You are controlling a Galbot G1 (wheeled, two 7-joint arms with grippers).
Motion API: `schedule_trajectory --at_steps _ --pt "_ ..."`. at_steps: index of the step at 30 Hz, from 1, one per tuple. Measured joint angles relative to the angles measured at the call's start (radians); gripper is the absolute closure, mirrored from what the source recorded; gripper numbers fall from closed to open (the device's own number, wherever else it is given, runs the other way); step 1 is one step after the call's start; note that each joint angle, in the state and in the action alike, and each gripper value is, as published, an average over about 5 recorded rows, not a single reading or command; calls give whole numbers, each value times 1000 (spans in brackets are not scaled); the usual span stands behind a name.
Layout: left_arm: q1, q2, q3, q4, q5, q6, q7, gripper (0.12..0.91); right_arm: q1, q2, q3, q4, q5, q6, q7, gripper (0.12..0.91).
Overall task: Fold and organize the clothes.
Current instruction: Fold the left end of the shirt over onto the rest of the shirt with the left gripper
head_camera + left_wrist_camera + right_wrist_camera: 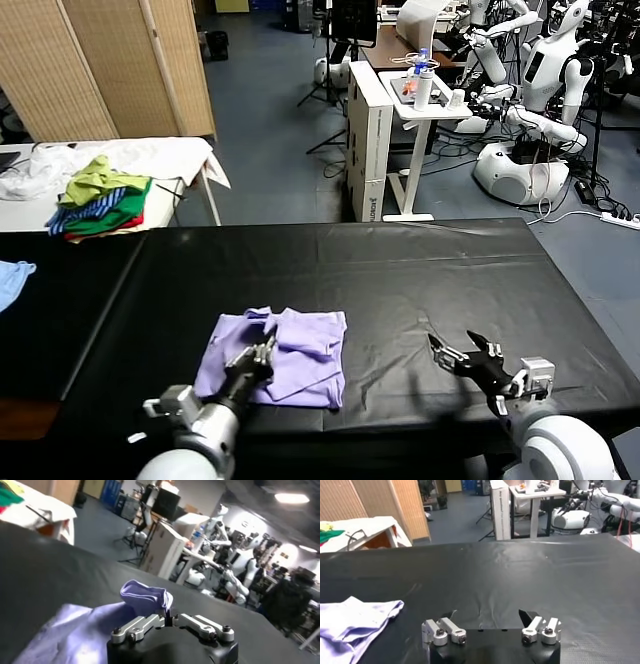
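We see the left gripper, closed on a raised fold of the lavender T-shirt to turn it over, near the front edge of the black counter, while the right gripper (fingers apart) waits alongside.

Ceiling lamps light the room evenly from above. My black counter shows soft sheen along its wrinkles. My left tool sits blurred and close, with the robots behind it hazy beyond the counter.
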Motion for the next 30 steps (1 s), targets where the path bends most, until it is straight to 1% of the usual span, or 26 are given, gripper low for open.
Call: schedule_trajectory --at_steps 8,17,30 --pt "-19 -32 33 35 23 -8 10 849 -6 5 -3 -3 -8 1 -1 118" --pt "-41 -59 58 72 75 -25 34 849 -10 11 -2 -7 -13 1 -2 118" --pt "-56 -83 99 126 86 -31 40 849 -13 17 -1 -14 -21 2 -4 118"
